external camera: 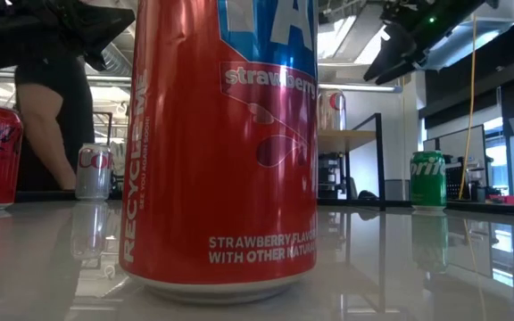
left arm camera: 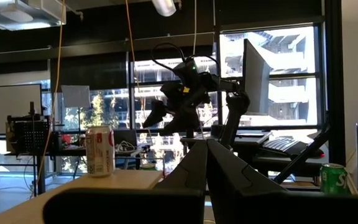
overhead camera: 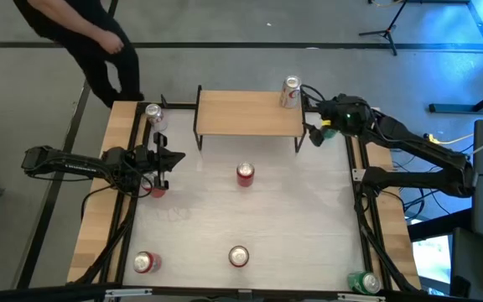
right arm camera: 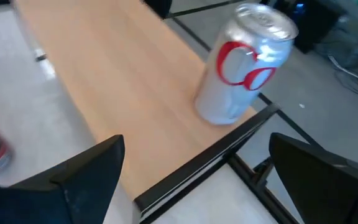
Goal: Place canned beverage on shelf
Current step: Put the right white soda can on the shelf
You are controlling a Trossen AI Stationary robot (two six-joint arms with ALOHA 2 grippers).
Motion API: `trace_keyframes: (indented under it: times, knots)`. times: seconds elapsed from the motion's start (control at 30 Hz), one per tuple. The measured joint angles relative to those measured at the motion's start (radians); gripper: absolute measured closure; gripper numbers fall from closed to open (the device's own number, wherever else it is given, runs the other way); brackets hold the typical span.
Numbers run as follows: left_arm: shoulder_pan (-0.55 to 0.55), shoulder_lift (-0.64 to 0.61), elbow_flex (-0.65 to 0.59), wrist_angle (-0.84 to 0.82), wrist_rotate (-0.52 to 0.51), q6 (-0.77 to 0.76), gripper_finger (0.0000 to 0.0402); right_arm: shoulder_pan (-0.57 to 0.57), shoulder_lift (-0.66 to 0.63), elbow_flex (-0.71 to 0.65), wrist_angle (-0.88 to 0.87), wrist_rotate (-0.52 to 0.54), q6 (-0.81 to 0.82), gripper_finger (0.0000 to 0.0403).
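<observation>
Light-wood shelf (overhead camera: 241,113) holds silver cylindrical can (overhead camera: 290,92) — right tool (overhead camera: 315,132) wide open, empty; left tool (overhead camera: 159,159) closed.

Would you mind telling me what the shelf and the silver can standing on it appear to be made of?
The shelf: its top looks like light wood or a wood-look laminate, matt, with faint grain in the right wrist view; the frame and legs look like thin black-painted metal. The silver can looks like aluminium, with a satin sheen, printed red lettering and a pull-tab lid.

light matt wood shelf (overhead camera: 246,112) top; glossy metal silver can (overhead camera: 290,93); glossy white table (overhead camera: 292,218).
</observation>
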Motion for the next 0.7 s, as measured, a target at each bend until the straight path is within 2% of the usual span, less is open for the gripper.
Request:
trace_keyframes:
  times: [0.17,0.33,0.7]
  knots:
    - [0.000,0.012,0.000,0.000,0.000,-0.008,0.0399,-0.001,0.022,0.000,0.063,0.012,-0.013,0.0006]
    - [0.000,0.045,0.000,0.009,-0.018,-0.008,0.0399,-0.006,0.062,0.031,0.129,0.070,-0.046,0.0006]
    - [0.000,0.058,0.000,0.024,-0.027,-0.001,0.0399,-0.116,0.271,0.245,0.124,-0.006,0.005,0.0006]
